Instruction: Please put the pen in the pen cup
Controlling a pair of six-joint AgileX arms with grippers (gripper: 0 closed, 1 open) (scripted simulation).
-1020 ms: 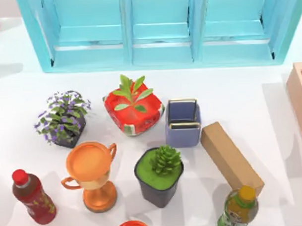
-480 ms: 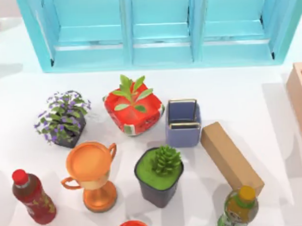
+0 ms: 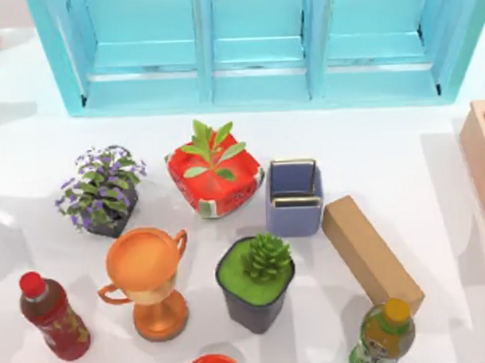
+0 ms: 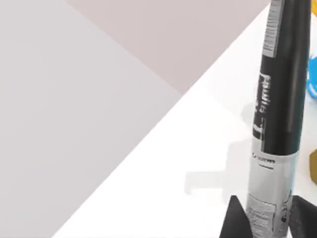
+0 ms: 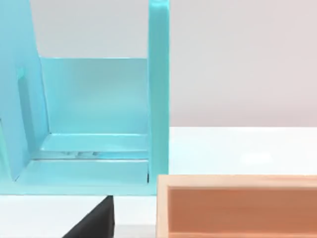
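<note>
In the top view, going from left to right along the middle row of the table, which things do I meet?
Purple flower plant → red pot with green leaves → pen cup → tan block.

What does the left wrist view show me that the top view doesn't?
Left wrist view: a black-and-silver pen, gripped near its silver end by the left claw, above the table with a pale wall behind. Top view: the slate-blue pen cup, still without a pen, flanked by a red plant pot, a succulent pot, a tan box and an orange trophy cup. Both: the white table.
</note>
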